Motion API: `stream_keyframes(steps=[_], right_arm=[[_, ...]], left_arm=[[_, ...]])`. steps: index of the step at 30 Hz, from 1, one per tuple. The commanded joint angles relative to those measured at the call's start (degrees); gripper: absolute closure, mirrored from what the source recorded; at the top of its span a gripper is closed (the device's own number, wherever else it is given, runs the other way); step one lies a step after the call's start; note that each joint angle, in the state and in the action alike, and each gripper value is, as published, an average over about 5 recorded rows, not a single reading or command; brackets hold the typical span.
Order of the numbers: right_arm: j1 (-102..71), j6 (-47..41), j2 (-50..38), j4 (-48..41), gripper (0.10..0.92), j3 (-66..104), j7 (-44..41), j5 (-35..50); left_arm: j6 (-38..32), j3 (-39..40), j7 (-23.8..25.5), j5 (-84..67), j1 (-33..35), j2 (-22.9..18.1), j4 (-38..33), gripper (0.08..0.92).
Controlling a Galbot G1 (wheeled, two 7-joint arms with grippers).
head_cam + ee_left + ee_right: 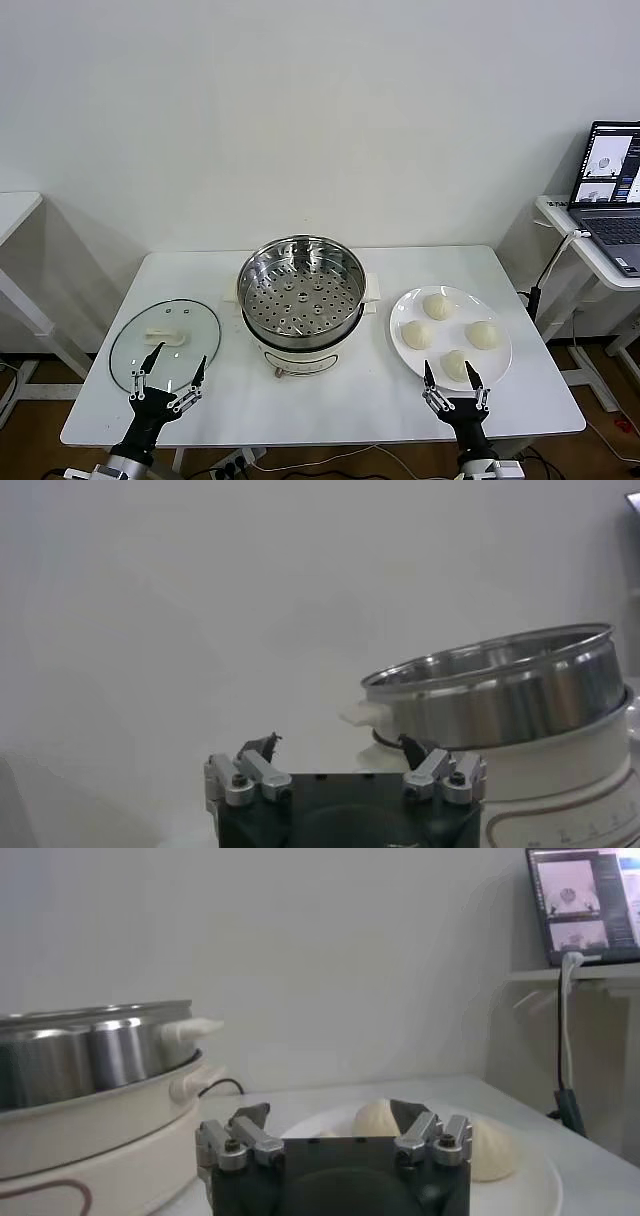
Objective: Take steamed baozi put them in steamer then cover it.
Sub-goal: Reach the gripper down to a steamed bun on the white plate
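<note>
Nothing loaded yet. Steamer (301, 300) sits mid-table, perforated tray bare, no lid on. Four steamed baozi (451, 335) lie on a white plate (402, 322) toward the table's right edge, clustered but apart from each other. The cover (166, 343), glass w/ cream handle, lies flat near the table's left edge, well apart from the steamer.

Right gripper (450, 383) hovers at the front edge of the table, jaws spread wide, holding nothing. It sits just at the near rim of the plate, w/ the nearest bun directly ahead of its fingertips; in the right wrist view buns show just past the fingers (415, 1118). Left gripper (170, 375) is over the near rim of the cover, jaws also wide, empty.

Key relation: buns lie straight ahead of the right gripper, steamer off to its left across the plate's inner rim. Right arm is clearly nearer the buns; left arm nearer the cover. Buns are round, so no long axis to line up w/, any approach angle should do. Likely next: right arm reaches forward & down onto the nearest bun; soft dough, so a light squeeze looks wise.
</note>
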Motion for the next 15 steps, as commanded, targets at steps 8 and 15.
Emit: stream_keyframes(steps=[8,15], right_arm=[[32.37,-14.69,-10.43,-12.5,0.203,-4.88,5.52,11.77],[52.51,-17.75,-15.84,-29.47,0.203,-15.28,-0.27,18.45]], left_arm=[[-0.65,0.49,0.06,0.57,0.17,0.02,-2.01,0.177],[-0.77,1.11,-0.15,0.8,-0.3,-0.08,-2.35,0.177]])
